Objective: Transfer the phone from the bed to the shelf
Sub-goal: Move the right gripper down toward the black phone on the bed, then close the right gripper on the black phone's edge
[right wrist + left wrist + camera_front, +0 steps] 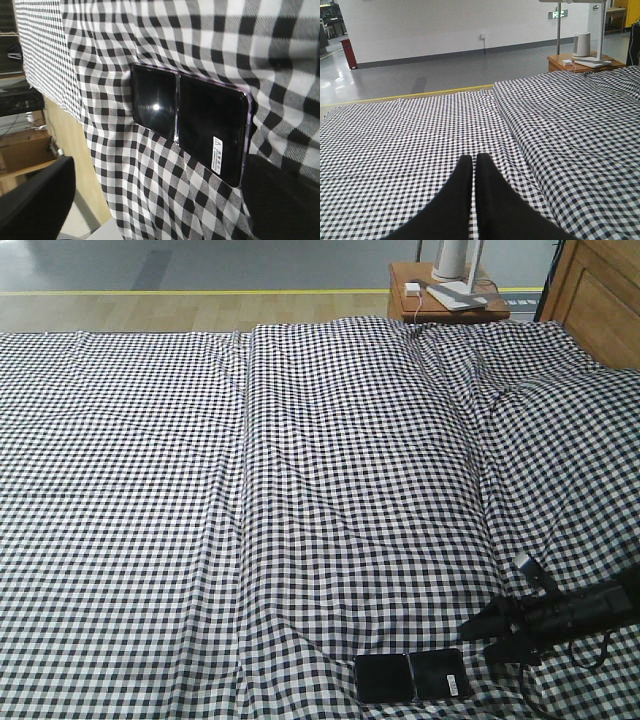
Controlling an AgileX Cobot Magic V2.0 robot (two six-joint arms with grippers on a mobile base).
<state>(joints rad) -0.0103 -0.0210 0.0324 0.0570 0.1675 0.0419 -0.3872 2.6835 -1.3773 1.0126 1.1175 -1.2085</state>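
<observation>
The phone [412,676] lies unfolded and flat on the bed [300,490], near the front edge of the black-and-white checked sheet. It is a glossy black slab with a centre crease and a small white sticker. My right gripper [478,642] hovers just right of it, open. In the right wrist view the phone [190,120] lies ahead of the right gripper [160,200], its stickered end close to one of the fingers [285,200]. My left gripper [474,159] is shut on nothing above the sheet [410,145]. The shelf is out of view.
A small brown side table [445,300] with white devices stands past the bed's far edge; it also shows as the side table [580,62] in the left wrist view. A wooden panelled piece [600,290] is at the far right. The bed's near edge drops to the floor [75,145].
</observation>
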